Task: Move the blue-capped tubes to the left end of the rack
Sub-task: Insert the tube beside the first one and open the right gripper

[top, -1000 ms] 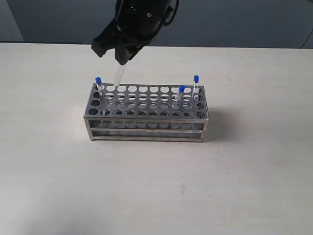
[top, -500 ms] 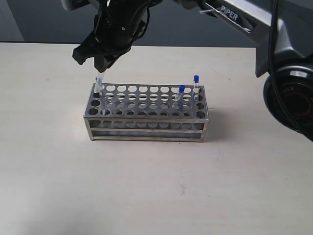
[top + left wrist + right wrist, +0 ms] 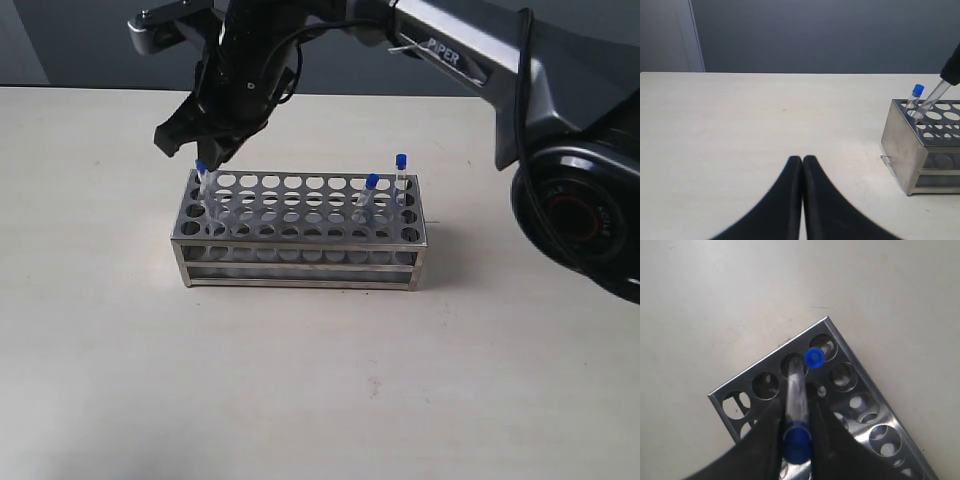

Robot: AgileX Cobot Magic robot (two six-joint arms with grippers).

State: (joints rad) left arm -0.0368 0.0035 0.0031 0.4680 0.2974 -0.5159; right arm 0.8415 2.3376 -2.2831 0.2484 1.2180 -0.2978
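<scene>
The silver rack [image 3: 300,262] stands mid-table. My right gripper [image 3: 205,155] reaches across to its left end, shut on a blue-capped tube [image 3: 795,390]. The tube's cap [image 3: 797,440] sits between the fingers and its lower end slants into a hole of the end column. Beside it, a second blue-capped tube [image 3: 200,168] stands in the corner hole. Two more blue-capped tubes [image 3: 372,182] [image 3: 401,162] stand at the right end. My left gripper [image 3: 802,159] is shut and empty over bare table, well short of the rack's end wall [image 3: 900,140].
The right arm [image 3: 470,50] stretches over the back of the table from its base [image 3: 585,215] at the right. A dark wall runs behind the table's far edge.
My right gripper has carried the tube left and down, from above the rack's second and third columns to the left end. The tube's tip now sits in a hole there.
</scene>
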